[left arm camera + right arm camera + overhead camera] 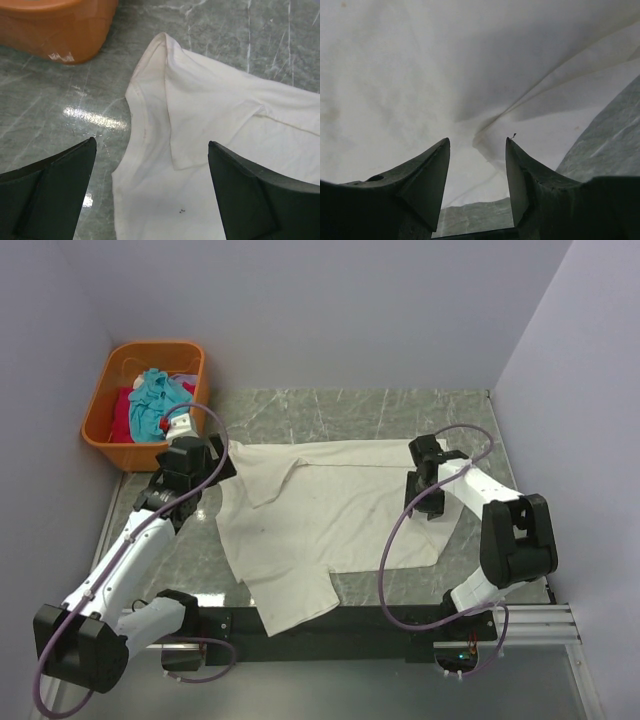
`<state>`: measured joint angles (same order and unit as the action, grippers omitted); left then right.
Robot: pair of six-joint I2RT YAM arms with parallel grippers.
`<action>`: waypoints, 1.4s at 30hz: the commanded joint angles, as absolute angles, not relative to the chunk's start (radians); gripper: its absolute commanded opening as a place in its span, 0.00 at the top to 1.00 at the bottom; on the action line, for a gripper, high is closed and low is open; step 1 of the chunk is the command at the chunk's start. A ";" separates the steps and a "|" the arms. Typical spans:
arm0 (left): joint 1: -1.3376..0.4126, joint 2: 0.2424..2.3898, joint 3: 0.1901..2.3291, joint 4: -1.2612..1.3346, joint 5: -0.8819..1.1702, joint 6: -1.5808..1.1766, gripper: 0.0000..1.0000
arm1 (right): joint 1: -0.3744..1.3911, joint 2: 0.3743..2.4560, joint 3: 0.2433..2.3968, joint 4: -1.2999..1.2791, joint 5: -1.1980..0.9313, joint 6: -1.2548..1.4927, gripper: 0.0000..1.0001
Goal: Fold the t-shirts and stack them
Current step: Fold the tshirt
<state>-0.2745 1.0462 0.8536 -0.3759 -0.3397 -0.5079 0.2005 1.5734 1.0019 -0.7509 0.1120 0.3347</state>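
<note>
Under the right gripper (477,142), cream t-shirt (420,65) (jaws apart).

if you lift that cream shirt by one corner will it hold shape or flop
Probably floppy: the cream t-shirt lies flat and creased, with a folded-over flap, so it should drape and sag. Pushed, it would probably bunch up rather than slide whole on the glossy table.

Large shirt (330,505): plain cream off-white with faint grey smudges. Basket (125,454), far left: orange, holding a teal shirt (158,392) and a red shirt (120,416). Table (400,415): grey-green marble, white veins. Left arm (125,558), right arm (470,480): white links, black joints. Cable (383,565): purple.
</note>
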 commanded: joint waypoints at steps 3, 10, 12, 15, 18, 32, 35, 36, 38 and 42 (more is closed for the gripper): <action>-0.275 1.000 0.856 -0.342 -0.383 -0.480 0.02 | 0.199 1.581 0.971 -0.761 0.179 0.351 0.46; -0.273 0.979 0.851 -0.342 -0.399 -0.477 0.02 | 0.199 1.615 0.959 -0.758 0.170 0.345 0.57; -0.275 0.976 0.853 -0.345 -0.405 -0.477 0.02 | 0.201 1.624 0.960 -0.770 0.176 0.345 0.64; -0.275 0.966 0.850 -0.345 -0.413 -0.477 0.03 | 0.187 1.614 0.936 -0.770 0.189 0.379 0.90; -0.275 0.957 0.848 -0.347 -0.423 -0.476 0.03 | 0.129 1.540 0.887 -0.753 0.221 0.478 1.00; -0.273 0.927 0.842 -0.345 -0.428 -0.474 0.03 | -0.268 1.025 0.621 -0.768 0.316 0.935 0.51; -0.273 0.936 0.841 -0.345 -0.423 -0.476 0.03 | -0.287 0.956 0.623 -0.764 0.356 0.930 0.45; -0.273 0.937 0.844 -0.347 -0.422 -0.476 0.03 | -0.285 0.937 0.644 -0.759 0.365 0.913 0.43; -0.273 0.950 0.845 -0.348 -0.419 -0.476 0.03 | -0.287 0.934 0.692 -0.715 0.323 0.809 0.42; -0.272 0.969 0.847 -0.350 -0.414 -0.477 0.03 | -0.264 1.011 0.770 -0.718 0.239 0.654 0.42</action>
